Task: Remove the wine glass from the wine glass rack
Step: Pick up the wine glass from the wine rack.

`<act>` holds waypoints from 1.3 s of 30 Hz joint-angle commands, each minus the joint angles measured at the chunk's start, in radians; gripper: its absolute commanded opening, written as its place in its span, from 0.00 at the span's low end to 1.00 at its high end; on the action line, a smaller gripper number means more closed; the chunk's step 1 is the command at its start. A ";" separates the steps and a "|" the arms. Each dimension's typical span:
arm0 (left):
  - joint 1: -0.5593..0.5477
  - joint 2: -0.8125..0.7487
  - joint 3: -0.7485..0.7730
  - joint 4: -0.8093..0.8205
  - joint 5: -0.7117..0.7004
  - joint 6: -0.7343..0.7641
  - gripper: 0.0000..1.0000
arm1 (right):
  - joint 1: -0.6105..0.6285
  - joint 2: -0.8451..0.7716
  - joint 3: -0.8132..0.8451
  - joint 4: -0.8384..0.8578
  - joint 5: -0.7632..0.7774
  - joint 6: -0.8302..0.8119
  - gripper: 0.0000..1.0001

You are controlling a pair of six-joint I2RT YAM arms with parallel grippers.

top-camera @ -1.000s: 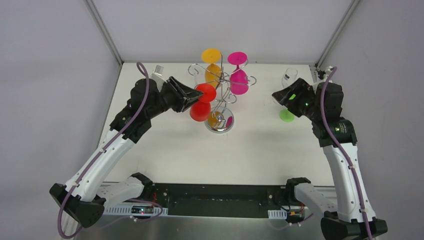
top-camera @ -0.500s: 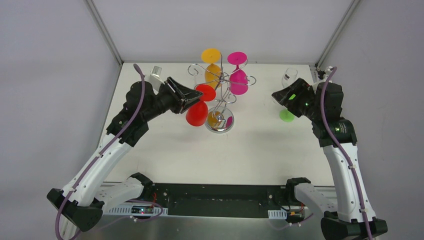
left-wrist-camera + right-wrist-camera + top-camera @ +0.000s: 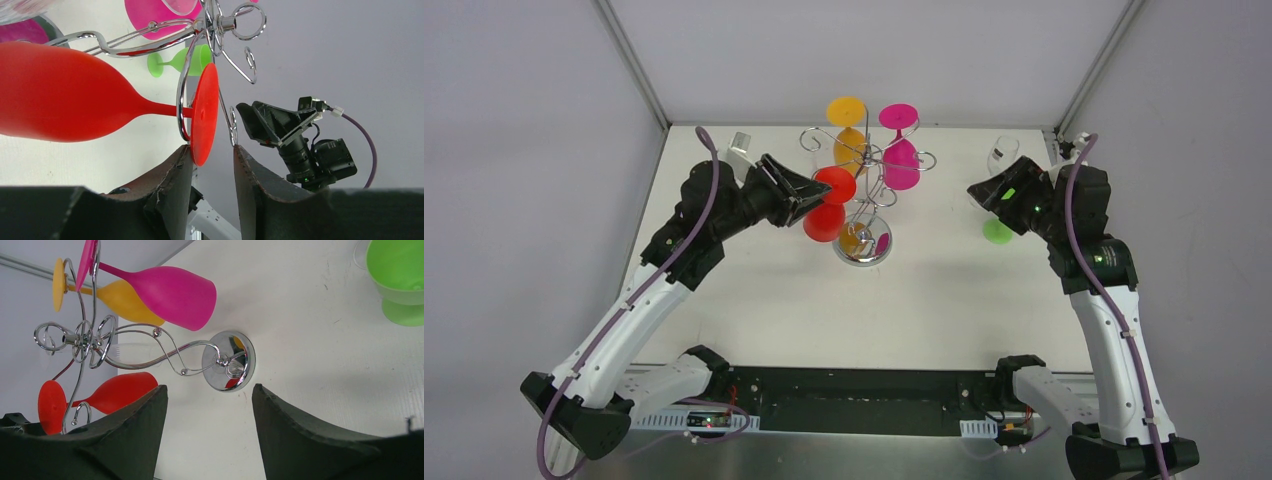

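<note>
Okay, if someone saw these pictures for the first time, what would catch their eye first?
A red glass, an orange glass and a pink glass hang upside down from the silver rack mid-table. The open left gripper brackets the red glass's foot; a green glass stands near the open right gripper.

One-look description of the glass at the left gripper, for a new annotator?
Find the silver wine glass rack on the white table. On its left-arm side, a wine glass hangs by its foot, the open left gripper straddling the foot's rim. It is the only red one: the orange glass and pink glass hang on the far side, and the green glass is off the rack.
</note>
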 commanded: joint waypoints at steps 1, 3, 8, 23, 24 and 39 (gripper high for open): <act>-0.007 0.013 0.030 0.042 0.015 0.002 0.36 | 0.004 -0.020 -0.005 0.036 -0.006 0.005 0.66; -0.007 0.016 0.035 0.043 0.016 0.004 0.35 | 0.004 -0.021 -0.007 0.036 -0.003 0.002 0.66; -0.007 0.023 0.041 0.042 0.015 0.007 0.32 | 0.004 -0.023 -0.011 0.039 -0.002 0.002 0.66; -0.007 0.032 0.059 0.046 0.028 0.022 0.00 | 0.005 -0.024 -0.018 0.044 0.000 0.002 0.66; -0.007 0.032 0.060 0.045 0.029 0.024 0.00 | 0.004 -0.024 -0.017 0.044 0.001 0.001 0.66; -0.006 -0.011 0.070 0.032 0.036 0.034 0.00 | 0.004 -0.021 -0.018 0.044 -0.002 0.005 0.66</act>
